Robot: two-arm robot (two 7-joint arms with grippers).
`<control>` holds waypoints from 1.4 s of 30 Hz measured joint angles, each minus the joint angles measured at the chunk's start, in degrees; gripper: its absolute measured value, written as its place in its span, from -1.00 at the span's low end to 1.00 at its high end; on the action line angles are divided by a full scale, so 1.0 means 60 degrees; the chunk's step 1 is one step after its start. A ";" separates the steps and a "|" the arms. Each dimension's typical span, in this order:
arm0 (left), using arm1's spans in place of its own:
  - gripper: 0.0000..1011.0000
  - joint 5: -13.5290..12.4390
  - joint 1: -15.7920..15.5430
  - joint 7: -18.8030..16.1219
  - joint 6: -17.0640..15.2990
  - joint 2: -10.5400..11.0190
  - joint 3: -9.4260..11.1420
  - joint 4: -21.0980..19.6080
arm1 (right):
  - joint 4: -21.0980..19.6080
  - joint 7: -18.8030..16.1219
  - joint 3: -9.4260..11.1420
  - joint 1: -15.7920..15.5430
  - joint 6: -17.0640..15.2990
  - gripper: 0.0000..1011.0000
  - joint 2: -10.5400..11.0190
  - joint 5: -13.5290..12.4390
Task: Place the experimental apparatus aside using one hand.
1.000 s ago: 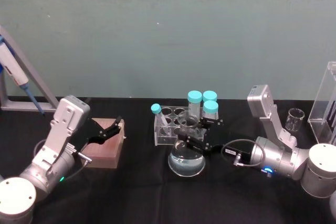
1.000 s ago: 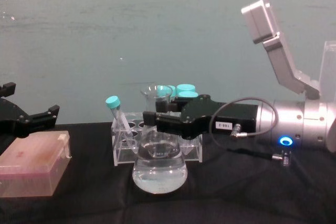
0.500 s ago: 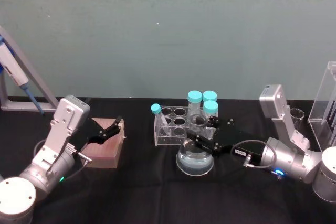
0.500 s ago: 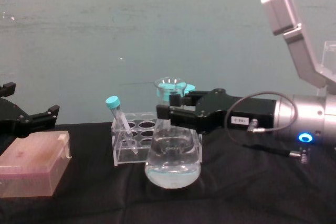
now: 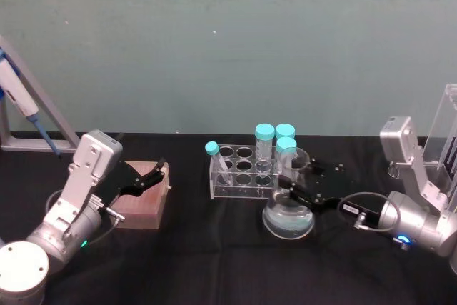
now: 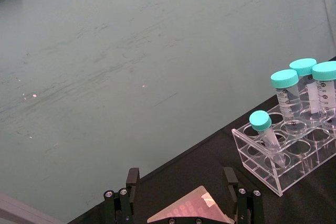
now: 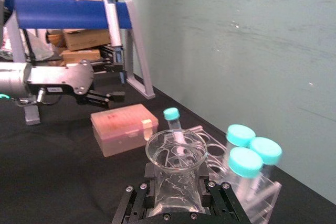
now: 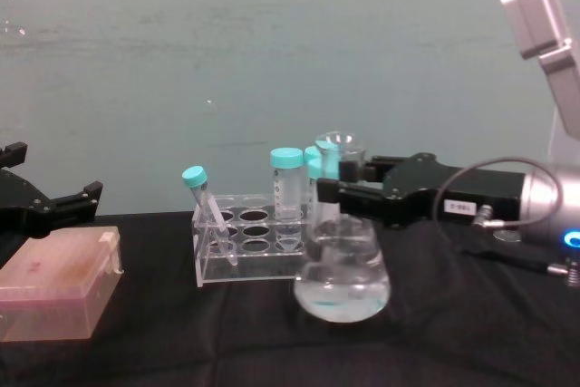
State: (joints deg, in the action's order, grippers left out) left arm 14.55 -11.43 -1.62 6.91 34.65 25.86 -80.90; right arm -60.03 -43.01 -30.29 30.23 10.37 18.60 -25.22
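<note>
The conical flask [image 8: 342,265], part-filled with clear liquid, is the nearest of the task's things: in the chest view it sits in front of the clear test-tube rack [image 8: 243,251] and off that rack's right end. Whether its base rests on the black table [image 5: 214,262] or rides just above it cannot be told. The right gripper [image 5: 294,185] has its fingers closed round the flask's neck; the right wrist view looks at a slant on the open mouth [image 7: 176,150] with a black finger pressed to each side. So the grasp is made and the flask is in transit, not yet released.

To the rack's left, the left gripper [image 8: 45,206] hangs over a pink lidded box [image 8: 56,283], fingers spread and holding nothing; this arm looks parked, which suits a one-handed job.

The rack itself holds three upright tubes with teal caps [image 5: 275,144] at its right end and one slanted tube [image 5: 216,160] at its left. It seems no part of the move.

Farther right of the rack and back toward the wall, beyond the right arm, stand a small glass beaker [image 5: 395,168], mostly hidden, and a tall clear acrylic stand [image 5: 448,133] at the frame's edge. That looks like the set-aside area. I judge the task well along: what is left is to carry the flask the rest of the way right, set it down near those pieces, and let go.
</note>
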 joint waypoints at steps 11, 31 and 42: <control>0.98 0.0000 -0.0001 0.0000 0.0000 0.0000 0.0000 0.0000 | -0.0274 0.0545 0.0325 -0.0191 -0.0030 -0.09 0.0284 0.0034; 0.98 0.0000 0.0000 0.0000 0.0000 0.0000 0.0000 0.0000 | -0.0788 0.2001 0.1084 -0.0776 -0.0323 -0.09 0.0563 0.0701; 0.98 0.0000 0.0000 0.0000 0.0000 -0.0001 0.0000 0.0000 | -0.0950 0.2666 0.1604 -0.1006 -0.0656 -0.09 0.0582 0.0898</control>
State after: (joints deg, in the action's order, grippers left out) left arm 14.55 -11.43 -1.62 6.91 34.64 25.86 -80.90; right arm -65.73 -27.01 -20.67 24.19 6.43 22.10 -19.83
